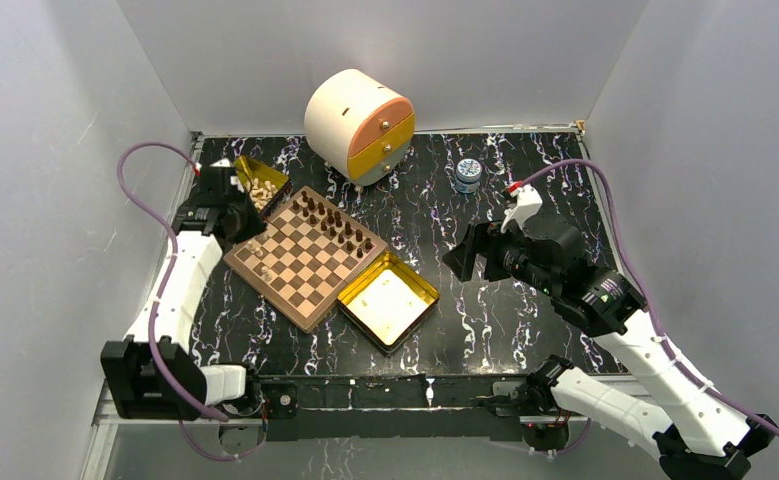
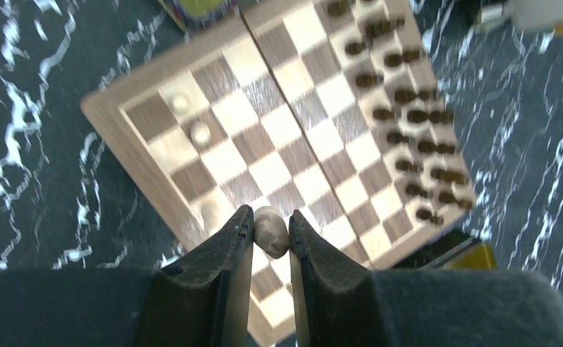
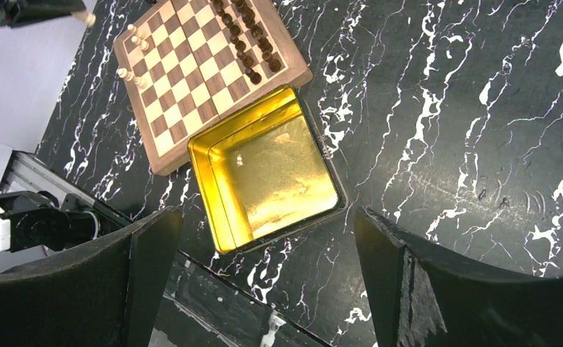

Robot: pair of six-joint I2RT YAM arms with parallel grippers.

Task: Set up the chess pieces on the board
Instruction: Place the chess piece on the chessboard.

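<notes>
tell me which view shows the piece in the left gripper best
The left wrist view: the light piece is large and centred, pinched in the left gripper over the board. In the top view it is small and pale at the gripper's fingertips; the right wrist view shows only a tiny tan speck in its top-left corner.

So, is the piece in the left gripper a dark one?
No, the left gripper is closed on a light tan piece, above the board.
</notes>
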